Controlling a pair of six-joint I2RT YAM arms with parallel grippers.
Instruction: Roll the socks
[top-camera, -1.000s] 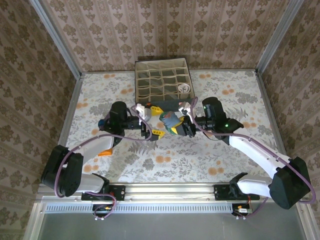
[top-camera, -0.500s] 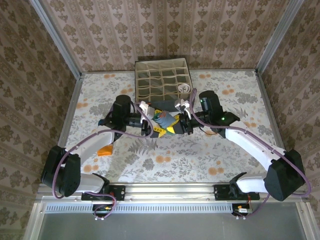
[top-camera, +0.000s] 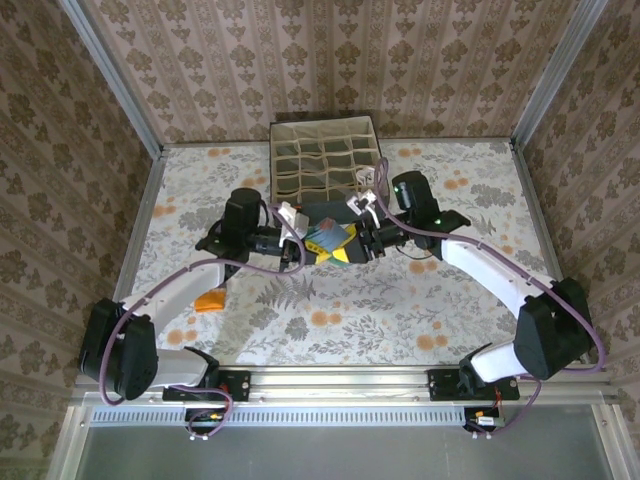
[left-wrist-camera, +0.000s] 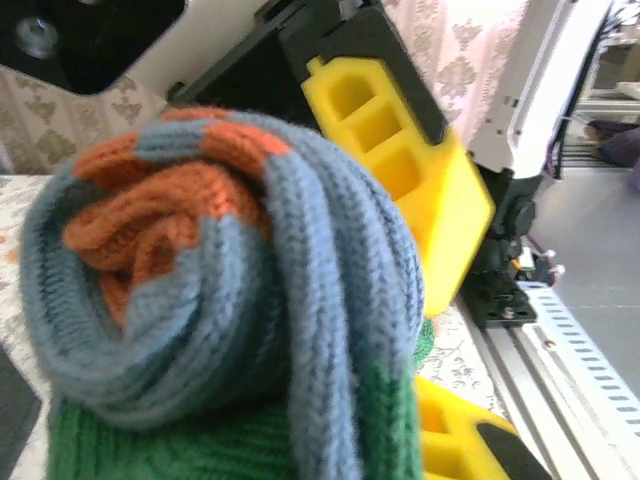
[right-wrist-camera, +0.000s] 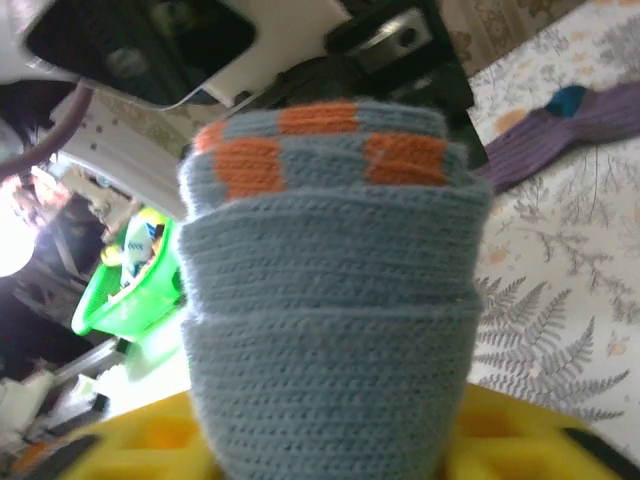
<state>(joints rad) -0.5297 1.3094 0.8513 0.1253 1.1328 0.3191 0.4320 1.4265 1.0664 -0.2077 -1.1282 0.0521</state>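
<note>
I am standing at the near edge, at 6 o'clock. A metal rail is running along this edge, and both arms are growing up from it. The table is wearing a cloth with flowers and ferns. Most of the cloth toward 6 o'clock is lying bare, so there is open room to move there. A small orange thing is lying at about 8 o'clock, just beside the left arm.

In the middle the two arms are meeting. The left gripper is reaching in from 9 o'clock and the right gripper from 3 o'clock. The rolled sock is sitting between them, touching both. It is grey-blue with orange and green. Its long way is running from 9 to 3 o'clock, and its orange end is pointing at the left gripper. I cannot tell if either gripper is squeezing it or letting go.

A purple sock is lying flat on the cloth under the left arm. At 12 o'clock a grey box with many little pockets is sitting against the far edge. Papered walls and metal posts are closing in the far side and both sides.
</note>
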